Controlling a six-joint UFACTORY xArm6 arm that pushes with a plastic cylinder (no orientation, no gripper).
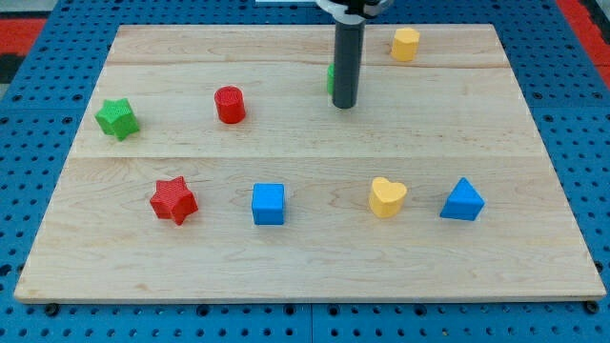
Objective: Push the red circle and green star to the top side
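My tip (344, 105) sits down on the counter (305, 257), far half, a bit right of centre. The tool is just a straight dark rod w/ no jaws, so nothing to open or close, and it grips nothing.

Task things: red circle (230, 104) is left of my tip, mid-depth on the counter, clear gap between them. Green star (117, 118) is further left, near the left edge, approx same depth as the red circle, well apart from it.

Right behind the rod a sliver of another green block (331, 76) shows at its left side; mostly hidden, shape can't be told, and can't tell if the rod touches it. Yellow block (406, 44), roughly cylinder-like, sits at the far edge, right of the rod.

Near row, left to right: red star (173, 200), blue cube (269, 204), yellow heart (387, 197), blue block (462, 200) w/ a pointed, triangle-ish top. All well apart from each other and from my tip.

Between the red circle and the far edge: bare wood. Same for the green star. Counter rests on a blue pegboard (38, 191).
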